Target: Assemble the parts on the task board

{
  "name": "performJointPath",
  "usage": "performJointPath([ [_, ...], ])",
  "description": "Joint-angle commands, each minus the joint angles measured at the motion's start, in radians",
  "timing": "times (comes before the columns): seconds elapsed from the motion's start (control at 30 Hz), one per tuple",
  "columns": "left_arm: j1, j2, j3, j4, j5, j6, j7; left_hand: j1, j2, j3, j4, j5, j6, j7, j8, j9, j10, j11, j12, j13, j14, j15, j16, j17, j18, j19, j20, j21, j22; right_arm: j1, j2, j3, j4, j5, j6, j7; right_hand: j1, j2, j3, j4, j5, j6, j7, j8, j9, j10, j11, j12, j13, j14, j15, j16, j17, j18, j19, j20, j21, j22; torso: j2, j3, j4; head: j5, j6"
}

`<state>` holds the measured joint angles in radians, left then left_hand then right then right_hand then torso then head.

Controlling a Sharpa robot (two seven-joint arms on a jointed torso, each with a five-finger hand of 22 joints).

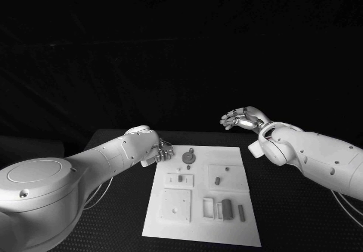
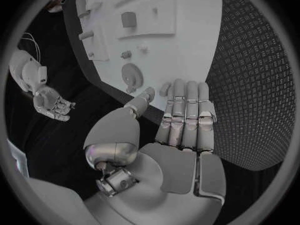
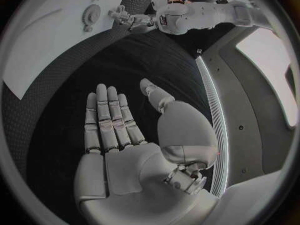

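Both hands empty, fingers partly curled and close together: left hand [image 1: 160,149] at the board's [image 1: 198,231] far-left corner beside the round part [image 1: 188,156], right hand [image 1: 241,118] raised past the tabletop's far edge. Risk: left fingers knock the round part off its seat while closing. Small parts too tiny to identify.

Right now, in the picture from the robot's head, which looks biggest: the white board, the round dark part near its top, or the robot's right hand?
1. The task board, by far the largest.
2. The right hand; it may lie at a different distance from the camera, so its rank is only as pictured.
3. The round part, the smallest.
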<state>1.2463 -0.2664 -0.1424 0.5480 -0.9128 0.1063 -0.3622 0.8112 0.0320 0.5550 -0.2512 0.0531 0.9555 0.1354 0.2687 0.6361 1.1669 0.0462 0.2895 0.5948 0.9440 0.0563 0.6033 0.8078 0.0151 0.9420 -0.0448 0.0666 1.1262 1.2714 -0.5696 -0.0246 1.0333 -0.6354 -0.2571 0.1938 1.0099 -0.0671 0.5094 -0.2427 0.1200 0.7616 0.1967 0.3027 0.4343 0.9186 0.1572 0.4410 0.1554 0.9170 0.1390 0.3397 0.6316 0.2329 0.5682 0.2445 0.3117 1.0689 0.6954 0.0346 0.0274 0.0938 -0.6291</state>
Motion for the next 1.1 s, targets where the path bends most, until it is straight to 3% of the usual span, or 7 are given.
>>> performJointPath([
  [0.03,0.0,0.003,0.0,-0.001,0.008,0.007,0.019,0.006,0.007,0.0,-0.007,-0.003,0.007,-0.001,0.006,-0.001,0.008,0.002,0.006,-0.002,0.004,-0.005,0.006,-0.002,-0.013,0.006,-0.002,0.004,0.0,0.0,0.001,0.001,0.0,-0.002,0.004,0.006,0.007,-0.004,-0.002,0.001,0.002,-0.005,0.017,0.006,-0.001,0.003,0.003,-0.005,-0.001,-0.008,0.002,-0.006,0.002,-0.01,-0.006,0.0,-0.004,0.001,0.0,0.0003,-0.0002,-0.002,0.0],
  [0.3,0.0,0.002,0.001,-0.005,0.004,0.02,0.017,0.067,0.052,0.031,-0.028,0.001,0.036,-0.014,0.023,-0.002,0.036,-0.009,0.013,-0.011,0.022,-0.013,0.019,-0.008,-0.013,0.024,-0.009,0.008,0.004,0.0,-0.001,0.001,-0.001,-0.002,0.004,0.006,0.007,-0.004,-0.002,0.002,0.002,-0.005,0.017,0.006,-0.001,0.004,0.003,-0.005,-0.002,-0.008,0.002,-0.006,0.002,-0.01,-0.006,0.0,-0.004,0.002,-0.001,0.0001,0.0016,-0.005,-0.004],
  [0.93,0.0,-0.004,0.001,-0.008,0.014,0.019,0.023,0.105,0.061,0.07,-0.025,0.001,0.063,-0.028,0.039,0.002,0.07,-0.019,0.015,-0.018,0.046,-0.024,0.034,-0.014,-0.014,0.048,-0.02,0.011,0.01,0.0,-0.001,0.001,-0.002,-0.002,0.005,0.007,0.006,-0.004,-0.003,0.003,0.002,-0.005,0.017,0.006,-0.002,0.004,0.003,-0.005,-0.002,-0.008,0.003,-0.007,0.003,-0.01,-0.006,0.0,-0.005,0.003,0.0,0.0002,0.0006,-0.005,-0.008],
  [1.1,0.0,-0.005,0.001,-0.01,0.029,0.01,0.03,0.113,0.064,0.083,-0.03,0.035,0.061,-0.027,0.039,0.001,0.071,-0.018,0.01,-0.022,0.045,-0.024,0.035,-0.019,-0.015,0.048,-0.019,0.007,0.011,0.0,-0.002,0.001,-0.001,-0.002,0.005,0.007,0.006,-0.004,-0.003,0.003,0.002,-0.005,0.017,0.006,-0.002,0.004,0.003,-0.005,-0.003,-0.008,0.003,-0.007,0.003,-0.01,-0.006,0.0,-0.005,0.003,0.0,0.0002,0.0007,-0.005,-0.009],
])
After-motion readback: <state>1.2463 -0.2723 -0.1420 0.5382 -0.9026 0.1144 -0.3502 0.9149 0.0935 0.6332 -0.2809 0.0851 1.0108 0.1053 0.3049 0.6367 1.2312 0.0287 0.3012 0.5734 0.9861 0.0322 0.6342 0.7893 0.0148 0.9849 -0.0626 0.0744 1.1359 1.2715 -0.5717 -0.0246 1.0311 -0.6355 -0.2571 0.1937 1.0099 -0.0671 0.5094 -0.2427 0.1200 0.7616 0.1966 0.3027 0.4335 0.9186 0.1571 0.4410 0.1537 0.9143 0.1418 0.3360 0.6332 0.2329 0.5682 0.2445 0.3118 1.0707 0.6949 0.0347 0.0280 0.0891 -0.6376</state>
